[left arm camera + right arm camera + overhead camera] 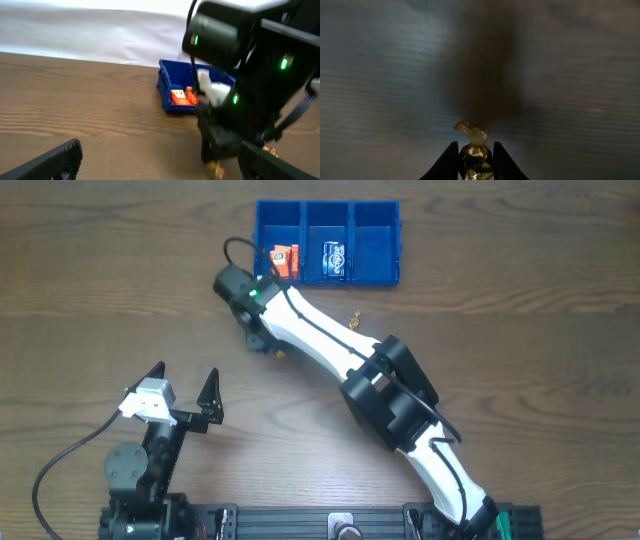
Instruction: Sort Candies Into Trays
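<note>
Gold foil-wrapped candy (471, 134), pinched in the right tool (475, 147), seems light and slippery, so its firm body is the better hold, while the left tool (185, 373) stands wide open.

- Top view: bright, even light over the brown wood-grain table (520, 310); only soft, faint shadows lie on it.
- Right wrist view: dim, with a broad dark shadow beyond the glinting gold foil-wrapped candy (472, 137).
</note>
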Available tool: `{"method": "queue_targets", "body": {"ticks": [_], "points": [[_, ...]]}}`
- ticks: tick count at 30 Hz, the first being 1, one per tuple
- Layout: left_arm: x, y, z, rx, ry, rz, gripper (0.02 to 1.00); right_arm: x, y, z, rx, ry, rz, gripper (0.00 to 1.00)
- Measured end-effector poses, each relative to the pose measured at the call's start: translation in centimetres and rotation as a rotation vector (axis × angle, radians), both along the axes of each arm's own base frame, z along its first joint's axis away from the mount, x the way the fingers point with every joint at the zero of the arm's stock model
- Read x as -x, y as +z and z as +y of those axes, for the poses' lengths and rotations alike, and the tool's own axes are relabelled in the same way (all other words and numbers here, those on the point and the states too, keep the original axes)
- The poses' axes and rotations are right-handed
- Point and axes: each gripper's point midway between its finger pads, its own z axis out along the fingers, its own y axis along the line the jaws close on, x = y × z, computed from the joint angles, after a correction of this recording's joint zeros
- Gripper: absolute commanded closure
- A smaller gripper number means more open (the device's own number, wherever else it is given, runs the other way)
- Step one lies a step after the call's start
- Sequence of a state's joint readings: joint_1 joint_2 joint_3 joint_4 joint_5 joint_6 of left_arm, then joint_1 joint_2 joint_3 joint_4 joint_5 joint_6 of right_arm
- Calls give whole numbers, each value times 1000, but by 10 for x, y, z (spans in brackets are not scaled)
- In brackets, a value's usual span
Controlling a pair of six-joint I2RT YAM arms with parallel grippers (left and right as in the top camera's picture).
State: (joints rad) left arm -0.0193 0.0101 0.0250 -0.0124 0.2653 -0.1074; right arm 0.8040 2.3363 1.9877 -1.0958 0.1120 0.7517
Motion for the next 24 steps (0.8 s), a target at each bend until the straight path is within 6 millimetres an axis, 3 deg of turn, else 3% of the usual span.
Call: {"method": "queue_targets", "body": {"ticks": [4,8,12,13,14,16,19,24], "points": [[0,0,0,0,0,0,20,-18,35,-7,7,6,-53,842],[0,0,0,0,0,0,20,-41,83,-33,20,-26,-135,844],[0,0,0,0,0,0,23,-83,151,-73,-25,-93,-288,847],[0,0,0,0,0,0,18,-103,180,-99,-39,-131,-363,847],[0,0,0,0,0,0,23,-111,190,-110,-41,-147,-392,844],[0,0,0,0,0,0,20,-126,204,-136,-32,-185,-439,844],[0,0,0,0,0,0,20,-141,204,-173,6,-233,-447,842],[0,0,0,0,0,0,20,-157,206,-201,20,-261,-473,842]]}}
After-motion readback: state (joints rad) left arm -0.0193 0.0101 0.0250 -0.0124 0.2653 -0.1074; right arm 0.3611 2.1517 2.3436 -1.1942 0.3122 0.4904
